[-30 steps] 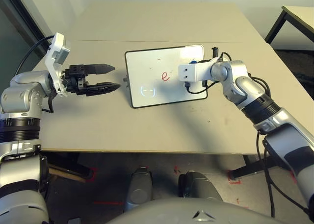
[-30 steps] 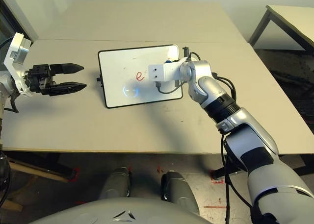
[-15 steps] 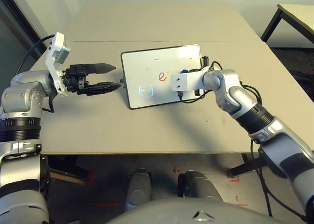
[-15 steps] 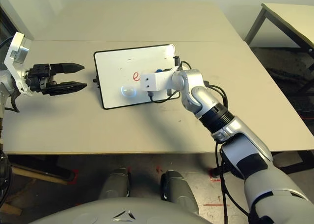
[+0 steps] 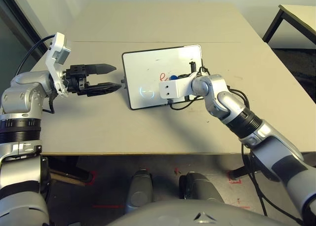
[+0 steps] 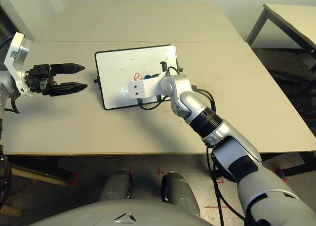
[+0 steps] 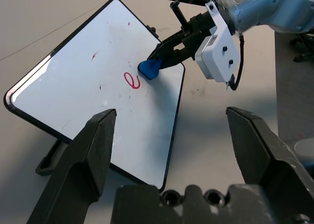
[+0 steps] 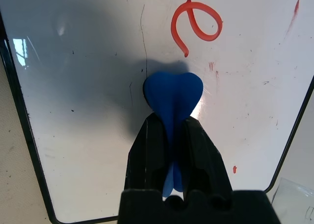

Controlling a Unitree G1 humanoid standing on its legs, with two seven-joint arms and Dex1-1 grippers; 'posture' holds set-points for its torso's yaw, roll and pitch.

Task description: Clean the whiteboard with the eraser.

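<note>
The whiteboard [image 7: 98,82] lies mid-tabletop [image 5: 163,23], its red mark [image 8: 196,24] unwiped. The right hand [image 8: 172,136], clamped on the blue eraser [image 8: 173,94], sits just 6 o'clock of it. The left hand [image 5: 109,77] waits at 9 o'clock, fingers apart.

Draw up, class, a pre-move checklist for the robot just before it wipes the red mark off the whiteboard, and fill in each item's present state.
1. Eraser gripped: ok, the right gripper is shut on its pinched middle.
2. Red mark present: ok, a red loop just beyond the eraser's tip.
3. Eraser pressed against the whiteboard: cannot tell; its tip sits over the surface with a shadow close under it.
4. Whiteboard steadied: not ok, the left gripper is open and beside the board's edge, apart from it.
5. Path to the mark clear: ok, bare white surface between eraser and loop.
6. Other marks: not ok, small red flecks elsewhere.
</note>
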